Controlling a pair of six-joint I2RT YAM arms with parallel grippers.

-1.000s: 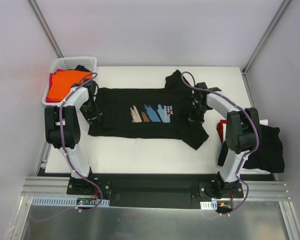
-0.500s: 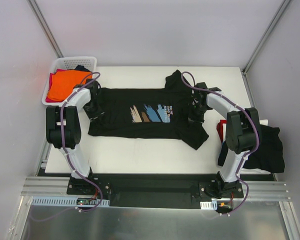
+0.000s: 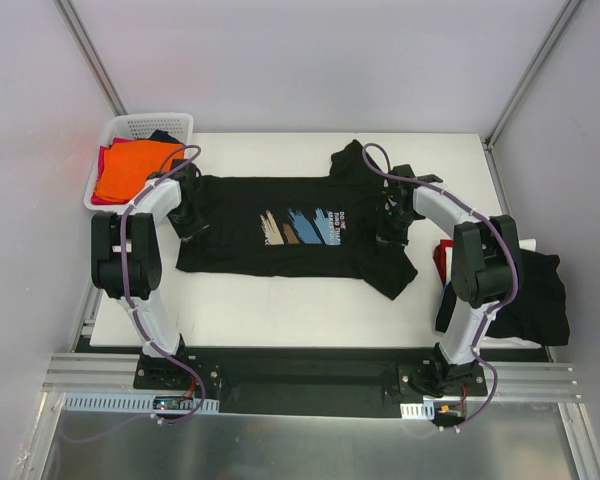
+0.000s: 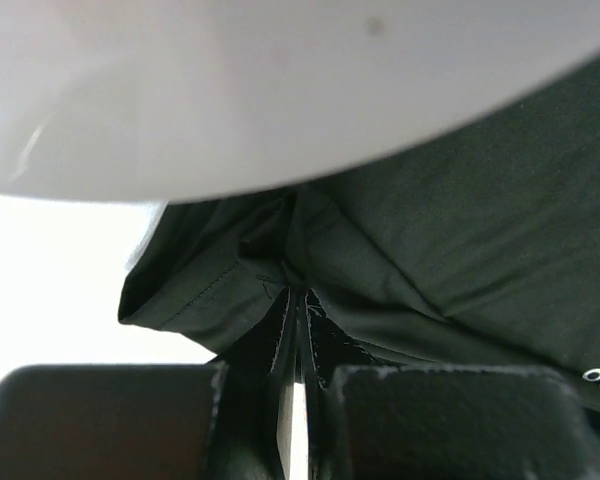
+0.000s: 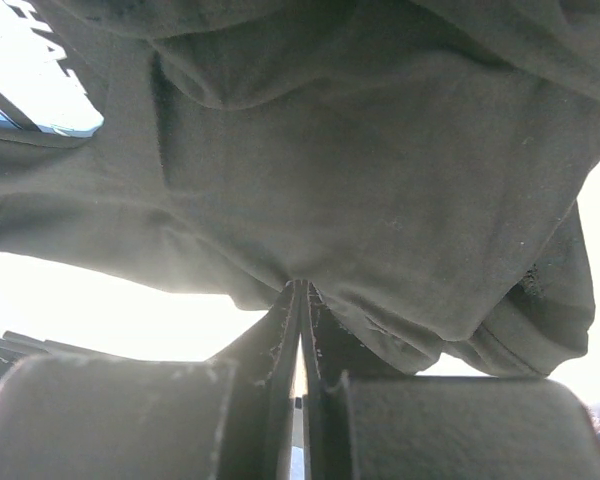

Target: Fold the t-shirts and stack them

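Left gripper (image 4: pixel 298 300) and right gripper (image 5: pixel 300 292) are each pinched tight on opposite ends of the black shirt (image 3: pixel 270 250) spread flat on the table (image 3: pixel 280 300), so I'd lift both evenly and keep it taut for a straight fold.

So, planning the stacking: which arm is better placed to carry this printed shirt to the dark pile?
Right, probably. The right hand is shut on the end of the printed shirt nearest the dark pile beside that arm's base; the left hand grips the far end, by the basket.
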